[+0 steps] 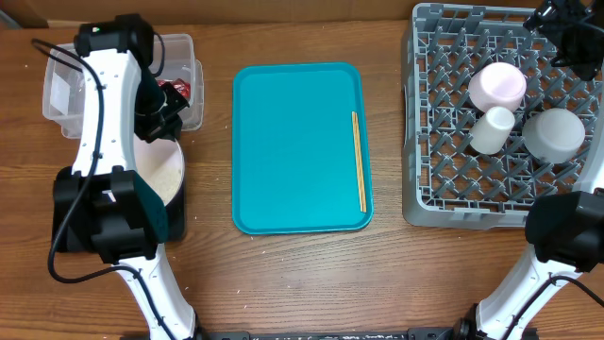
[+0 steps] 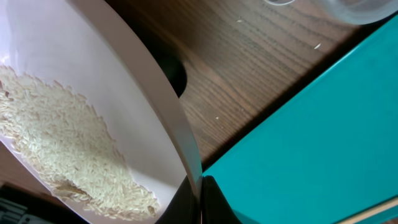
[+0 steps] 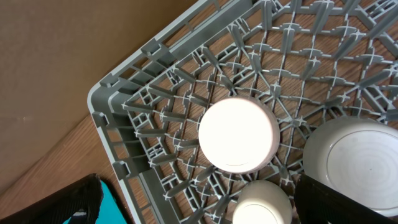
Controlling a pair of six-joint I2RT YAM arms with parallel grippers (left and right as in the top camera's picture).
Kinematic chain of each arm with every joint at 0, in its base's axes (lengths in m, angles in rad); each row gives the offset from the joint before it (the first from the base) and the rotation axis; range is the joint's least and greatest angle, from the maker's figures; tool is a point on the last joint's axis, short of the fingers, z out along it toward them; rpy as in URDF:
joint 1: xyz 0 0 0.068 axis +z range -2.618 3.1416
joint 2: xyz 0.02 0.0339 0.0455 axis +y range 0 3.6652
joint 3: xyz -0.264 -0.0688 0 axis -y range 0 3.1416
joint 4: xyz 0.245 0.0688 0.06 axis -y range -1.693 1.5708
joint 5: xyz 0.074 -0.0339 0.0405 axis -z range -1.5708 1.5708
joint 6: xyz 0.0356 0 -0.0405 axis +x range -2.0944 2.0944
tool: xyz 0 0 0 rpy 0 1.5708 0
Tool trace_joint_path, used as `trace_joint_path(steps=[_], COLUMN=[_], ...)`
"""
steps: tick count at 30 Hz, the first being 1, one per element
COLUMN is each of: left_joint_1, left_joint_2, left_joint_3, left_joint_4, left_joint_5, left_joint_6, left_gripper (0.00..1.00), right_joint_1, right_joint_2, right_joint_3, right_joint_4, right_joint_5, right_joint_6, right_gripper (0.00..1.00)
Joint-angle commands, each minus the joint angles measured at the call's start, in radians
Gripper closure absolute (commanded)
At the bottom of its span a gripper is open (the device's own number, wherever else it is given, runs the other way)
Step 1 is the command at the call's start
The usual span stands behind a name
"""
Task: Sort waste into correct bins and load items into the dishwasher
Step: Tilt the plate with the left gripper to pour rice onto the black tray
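Note:
My left gripper is shut on the rim of a white plate with loose rice heaped on it. It holds the plate over the black tray. The clear tub behind it holds a red wrapper. Two chopsticks lie on the teal tray. The grey dish rack holds an upturned pale-pink dish, a small white cup and a grey-white bowl. My right gripper is open and empty above the rack.
The teal tray fills the table's middle, and its edge lies close to the plate in the left wrist view. A few stray rice grains lie on the wood between the tray and the tub. Both arm bases stand at the front corners.

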Motion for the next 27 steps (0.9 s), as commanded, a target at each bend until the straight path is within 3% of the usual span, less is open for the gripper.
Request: trace_joint_path(steps=[1, 11, 21, 27], left_joint_1=[0.037, 0.092, 0.179, 0.206], left_joint_2=[-0.014, -0.014, -0.014, -0.014], left_joint_3=[-0.002, -0.002, -0.002, -0.002], left_joint_4=[-0.024, -0.009, 0.009, -0.009], left_joint_5=[0.041, 0.159, 0.373, 0.382], left_joint_6=[0.036, 0.121, 0.250, 0.265], left_gripper=[0.96, 0.96, 0.96, 0.96], right_joint_1=[-0.002, -0.002, -0.002, -0.002], right_joint_2=[-0.010, -0.010, -0.010, -0.010], right_joint_3=[0.009, 0.009, 0.009, 0.009], right_joint_4=[0.003, 0.003, 0.003, 0.003], right_joint_5=[-0.003, -0.003, -0.003, -0.003], right_joint_6=[0.008, 0.008, 0.008, 0.008], right_gripper=[0.00, 0.00, 0.00, 0.00])
